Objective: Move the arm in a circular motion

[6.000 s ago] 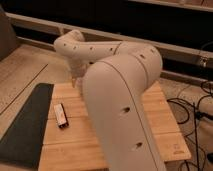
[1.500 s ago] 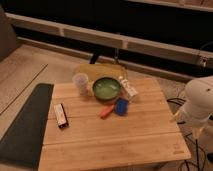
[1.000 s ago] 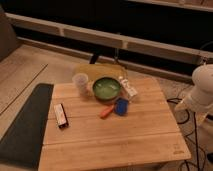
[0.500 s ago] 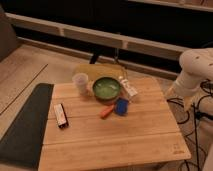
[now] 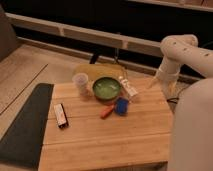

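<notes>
Reaching in from the right edge of the view, the arm (image 5: 187,52) bends at a rounded joint near the top right, and a thinner segment drops from there toward the far right corner of the bench (image 5: 105,135). Its thick off-white lower body fills the bottom right corner. The end effector (image 5: 153,83) sits at the tip of that thinner segment, just over the bench edge, to the right of the green bowl (image 5: 106,88) and well apart from it. I cannot tell whether it is wide or narrow, and nothing can be seen held in it.

The green bowl stands toward the far middle of the wooden bench. Just left of the bowl is a clear cup (image 5: 81,82), upright. Behind the bowl lies a flat yellow thing (image 5: 95,71). Just right of the bowl is a small white packet (image 5: 129,89), lying at an angle. In front of the bowl, to its right, sits a blue object (image 5: 121,105), with an orange-red object (image 5: 107,111) just beside it. Well to the left of the bowl and nearer the camera lies a pale bar-shaped item (image 5: 61,115) with dark ends. Farther left still, a dark mat (image 5: 27,125) lies along the bench's left side.
</notes>
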Robot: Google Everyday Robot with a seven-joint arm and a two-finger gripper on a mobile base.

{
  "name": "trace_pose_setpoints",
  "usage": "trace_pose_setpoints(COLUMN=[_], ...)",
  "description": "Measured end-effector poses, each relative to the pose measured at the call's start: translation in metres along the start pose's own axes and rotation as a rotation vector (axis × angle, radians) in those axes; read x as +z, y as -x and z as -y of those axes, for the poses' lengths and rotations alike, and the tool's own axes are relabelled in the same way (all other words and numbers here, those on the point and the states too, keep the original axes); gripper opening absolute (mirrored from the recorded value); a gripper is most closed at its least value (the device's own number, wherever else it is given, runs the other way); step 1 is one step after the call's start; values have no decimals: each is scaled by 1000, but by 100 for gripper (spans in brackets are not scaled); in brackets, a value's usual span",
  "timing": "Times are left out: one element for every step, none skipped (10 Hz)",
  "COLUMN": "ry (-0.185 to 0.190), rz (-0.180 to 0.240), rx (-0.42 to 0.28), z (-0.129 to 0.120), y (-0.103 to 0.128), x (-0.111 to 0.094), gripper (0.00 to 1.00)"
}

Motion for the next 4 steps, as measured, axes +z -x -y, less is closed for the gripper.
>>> trace_pose_setpoints(ry=[-10, -21, -27, -36], rz=[-7, -10, -12, -8], rx=[-22, -55, -99, -123], z=[-13, -32, -58, -70], y=[3, 6, 5, 6], x=[1, 1, 0, -1], gripper=[65, 65, 65, 65])
